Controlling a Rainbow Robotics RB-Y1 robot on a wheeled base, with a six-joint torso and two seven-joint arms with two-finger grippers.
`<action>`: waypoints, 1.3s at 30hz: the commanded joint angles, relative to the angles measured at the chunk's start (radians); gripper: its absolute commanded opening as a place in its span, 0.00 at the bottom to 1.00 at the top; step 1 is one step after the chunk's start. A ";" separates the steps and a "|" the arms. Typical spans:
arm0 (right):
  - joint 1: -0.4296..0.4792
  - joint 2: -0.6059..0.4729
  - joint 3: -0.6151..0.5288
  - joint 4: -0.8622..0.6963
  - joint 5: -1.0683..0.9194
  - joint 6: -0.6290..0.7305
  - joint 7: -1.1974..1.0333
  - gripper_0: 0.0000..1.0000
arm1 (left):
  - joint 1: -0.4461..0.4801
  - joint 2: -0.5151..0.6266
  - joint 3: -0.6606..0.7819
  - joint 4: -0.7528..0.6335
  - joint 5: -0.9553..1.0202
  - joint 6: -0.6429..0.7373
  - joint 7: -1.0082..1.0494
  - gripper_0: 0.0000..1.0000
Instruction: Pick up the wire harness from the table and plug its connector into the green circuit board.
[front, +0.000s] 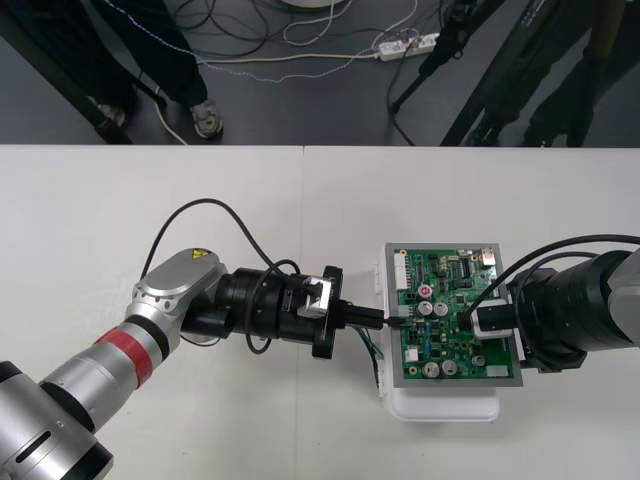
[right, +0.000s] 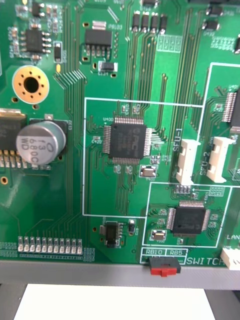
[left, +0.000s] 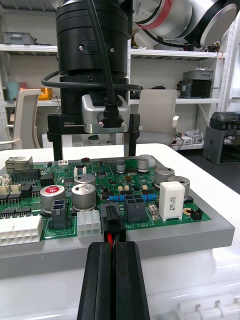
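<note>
— 2 arms at the board (front: 455, 310). Which has the harness (front: 372, 352)?
— Left. Left gripper (left: 114, 247) lies low and level at the board's left edge. Fingers (left: 97, 280) pinched narrow on the red and black wires (left: 111, 238), just behind the plug (left: 111, 216). A grip that close likely keeps the plug stiff for the push.
— Plug in?
— It sits on that edge beside the black connectors (left: 134, 207), in line with the fingers. Looks seated or nearly so; can't tell if fully home. Spare wire loops loose off the gripper, next to the white base (front: 445, 405).
— Right arm?
— Right gripper (left: 95, 157) stands upright over the opposite side. 2 fingers wide apart, holding nothing, tips down at the board. Touching or not, can't tell. My guess is a brace, so the board doesn't slide under the push.
— Stage?
— Insertion, near the end. Next calls for a straight, gentle press, then release.
</note>
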 joint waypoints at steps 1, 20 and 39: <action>-0.025 0.007 0.011 -0.009 -0.003 -0.005 -0.037 1.00 | -0.045 -0.041 -0.022 -0.043 -0.001 0.037 -0.005 0.49; -0.025 -0.029 -0.036 -0.007 0.001 -0.030 -0.025 1.00 | -0.043 0.019 -0.022 -0.043 0.048 0.016 -0.003 1.00; 0.083 -0.092 -0.339 0.044 -0.232 -0.030 0.063 1.00 | 0.078 0.285 -0.010 -0.270 0.040 0.011 0.106 1.00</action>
